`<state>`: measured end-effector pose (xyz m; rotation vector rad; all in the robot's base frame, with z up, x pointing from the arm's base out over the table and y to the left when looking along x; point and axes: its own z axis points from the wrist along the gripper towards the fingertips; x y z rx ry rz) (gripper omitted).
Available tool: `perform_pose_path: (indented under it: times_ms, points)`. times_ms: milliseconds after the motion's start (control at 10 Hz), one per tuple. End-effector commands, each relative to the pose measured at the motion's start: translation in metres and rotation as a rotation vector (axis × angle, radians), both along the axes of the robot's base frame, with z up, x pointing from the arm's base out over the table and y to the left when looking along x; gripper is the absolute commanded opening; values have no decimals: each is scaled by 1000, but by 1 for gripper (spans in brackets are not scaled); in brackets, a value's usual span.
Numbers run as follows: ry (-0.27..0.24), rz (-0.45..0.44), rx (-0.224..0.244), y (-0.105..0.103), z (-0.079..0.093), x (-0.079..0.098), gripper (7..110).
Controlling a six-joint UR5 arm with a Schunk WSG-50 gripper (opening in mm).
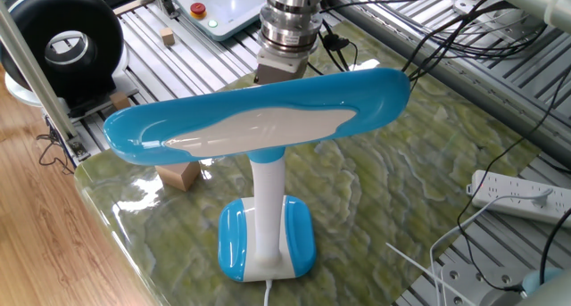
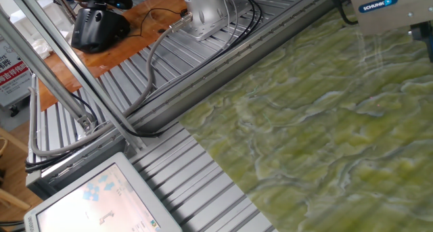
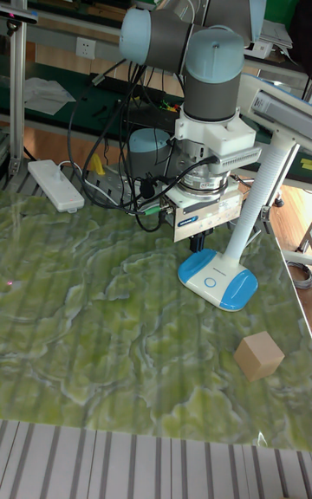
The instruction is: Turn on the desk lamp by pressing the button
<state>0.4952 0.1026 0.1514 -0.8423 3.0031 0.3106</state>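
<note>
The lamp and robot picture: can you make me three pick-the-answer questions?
1. Where is the wooden block?
A. on the green table, apart from the lamp base
B. on top of the lamp head
C. in the gripper

2. What colours is the desk lamp?
A. red and black
B. blue and white
C. all yellow

3. How does the lamp stand?
A. lying flat
B. hanging upside down
C. upright on its base

Answers: 1 A, table shows between block and base. 2 B, blue head with a white patch. 3 C, the stem rises from the base.
</note>
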Motion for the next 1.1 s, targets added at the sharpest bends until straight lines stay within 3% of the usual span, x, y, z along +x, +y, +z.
perform_pose_path:
  times_ms: [0, 300, 400, 800, 1000]
  points:
    - [-11, -1, 32, 7, 4, 4, 7]
    - [-16, -16, 28, 6, 5, 7, 7]
    - [-15, -16, 58, 13, 6, 7, 7]
    - [-20, -20, 21, 4, 4, 8, 7]
    - [-26, -69, -92, -24, 0, 11, 7]
